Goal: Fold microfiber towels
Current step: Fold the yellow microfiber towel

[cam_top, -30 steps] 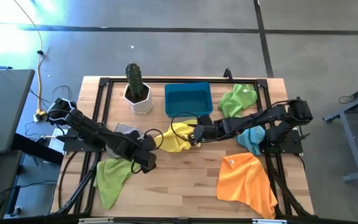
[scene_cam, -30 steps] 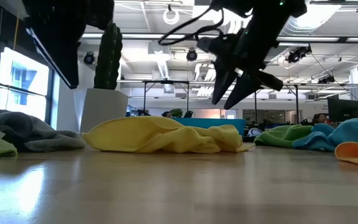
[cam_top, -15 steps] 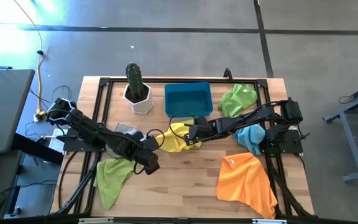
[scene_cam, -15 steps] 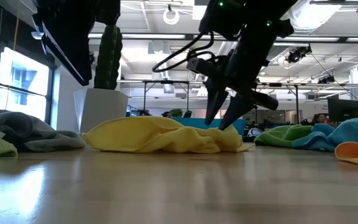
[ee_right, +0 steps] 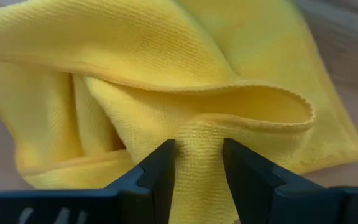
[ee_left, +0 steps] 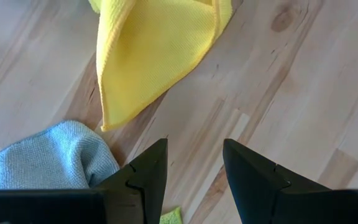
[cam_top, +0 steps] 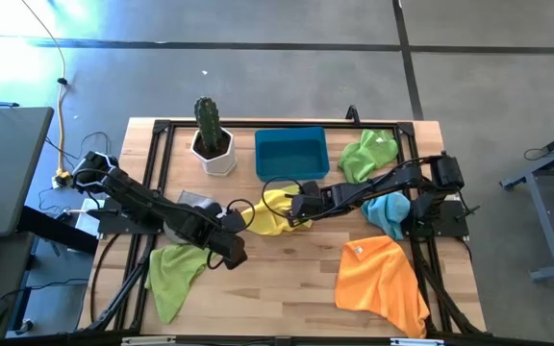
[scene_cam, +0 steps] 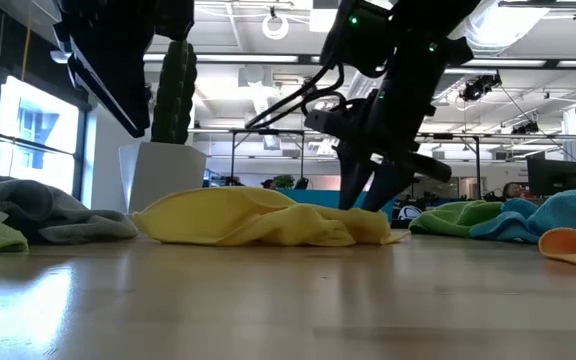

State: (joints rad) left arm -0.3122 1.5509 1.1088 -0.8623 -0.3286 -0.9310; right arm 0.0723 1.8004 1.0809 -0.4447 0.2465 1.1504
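**Right fingers closing around a fold of the yellow towel**

The right gripper (cam_top: 294,207) is down at the middle of the bench (cam_top: 287,269), on the right side of the yellow towel (cam_top: 269,213). In the right wrist view a raised fold of the yellow cloth sits between its two fingers (ee_right: 157,177), but the fingers are still closing and not yet grasping the towel. The left gripper (cam_top: 231,252) hovers above bare wood, just beside the near edge of the yellow towel; its fingers (ee_left: 146,180) are released and hold nothing.

A grey towel (cam_top: 196,203) lies under the left arm. One green towel (cam_top: 173,274) hangs at the near left, the other (cam_top: 367,154) lies at the far right. The blue towel (cam_top: 389,213) and the orange towel (cam_top: 381,281) lie on the right side.
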